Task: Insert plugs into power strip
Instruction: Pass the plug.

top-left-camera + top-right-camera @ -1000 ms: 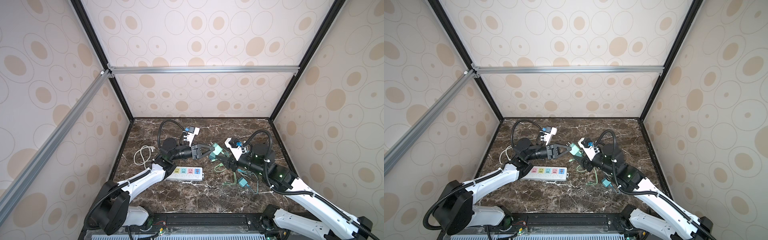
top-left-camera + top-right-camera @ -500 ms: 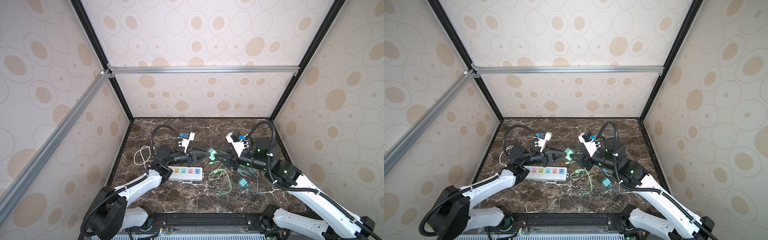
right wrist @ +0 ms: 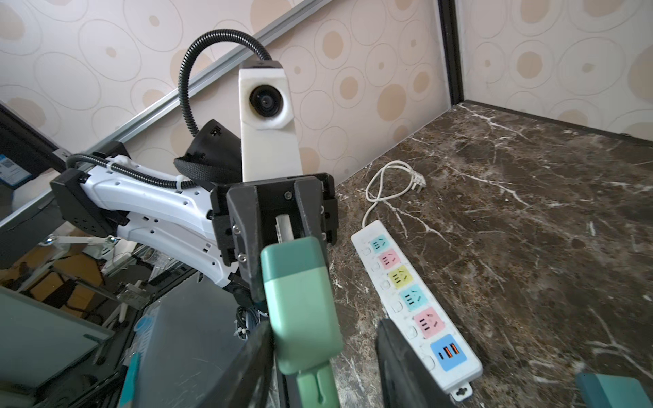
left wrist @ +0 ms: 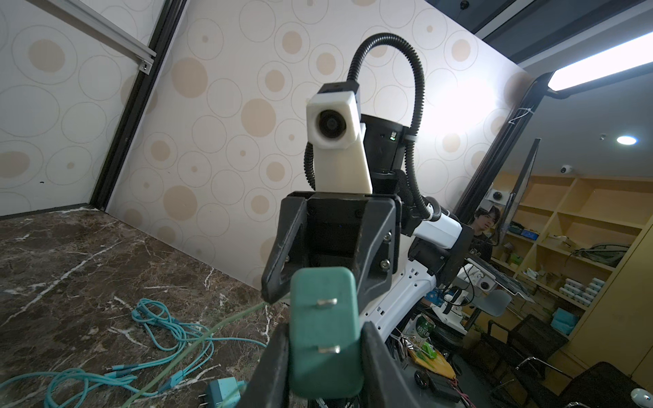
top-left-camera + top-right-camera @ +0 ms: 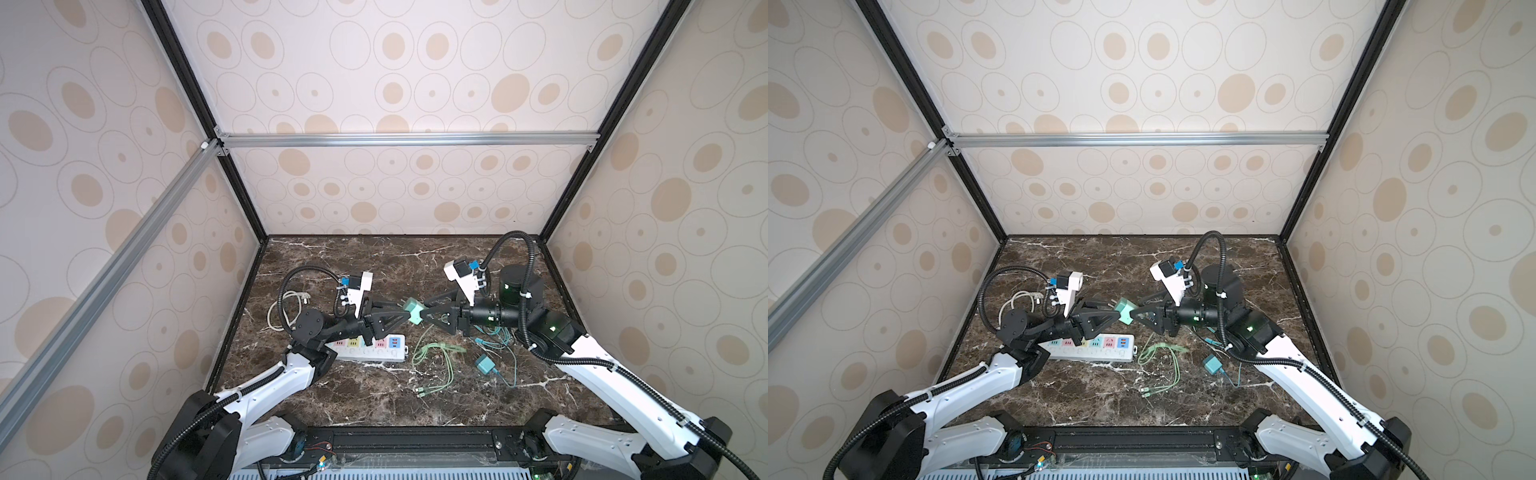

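Observation:
The mint green plug (image 5: 413, 312) (image 5: 1125, 311) hangs in the air above the table's middle, its green cable (image 5: 440, 357) trailing down. My left gripper (image 5: 405, 314) (image 4: 323, 339) is shut on the mint plug (image 4: 323, 325), whose prongs face the left wrist camera. Facing it, my right gripper (image 5: 424, 312) (image 3: 323, 335) stands open around the plug's (image 3: 300, 307) cable end, one finger against it and the other apart. The power strip (image 5: 365, 353) (image 3: 390, 300) lies flat below the left gripper with all its sockets bare. A teal plug (image 5: 484, 364) (image 4: 222, 388) lies on the table to the right.
Tangled teal cables (image 5: 498, 332) (image 4: 159, 318) lie under the right arm. The strip's white cord and plug (image 5: 284, 307) (image 3: 388, 183) coil near the left wall. Enclosure walls stand close on three sides.
The left gripper has carried the mint plug a little lower and leftward. The right gripper has swung round to face it, and its jaws have opened around the plug.

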